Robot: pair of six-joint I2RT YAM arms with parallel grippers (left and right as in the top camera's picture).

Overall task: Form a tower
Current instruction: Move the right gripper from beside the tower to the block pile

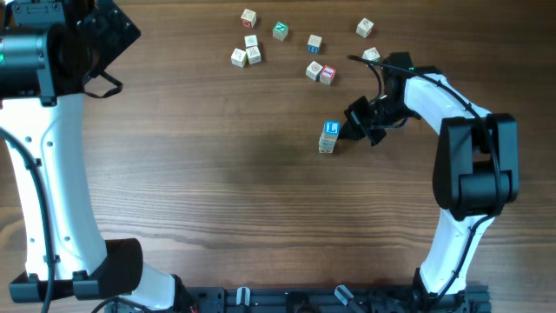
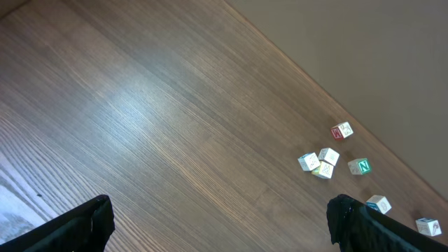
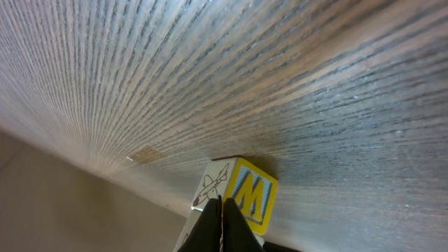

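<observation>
A large blue letter M stands on the yellow face of a cube [image 3: 248,192] seen from the right wrist. The pale face beside it carries a line drawing, seemingly an aeroplane, with no words. A white N stands on the green cube [image 2: 362,166] near the edge of the table [image 2: 175,126]. The blue top of the tower [image 1: 328,136] bears a white L. The prints on the other loose cubes [image 2: 341,130] are illegible.

Tower [image 1: 327,137] stands on the table [image 1: 217,191], right of centre. Right gripper [image 1: 354,129] sits just beside the tower, on its right. Loose cubes [image 1: 251,41] lie scattered behind the tower toward the far edge, apart from it. The nearest pair [image 1: 314,70] lies side by side. Left gripper [image 2: 220,210] is over the far left corner, well apart from everything.
</observation>
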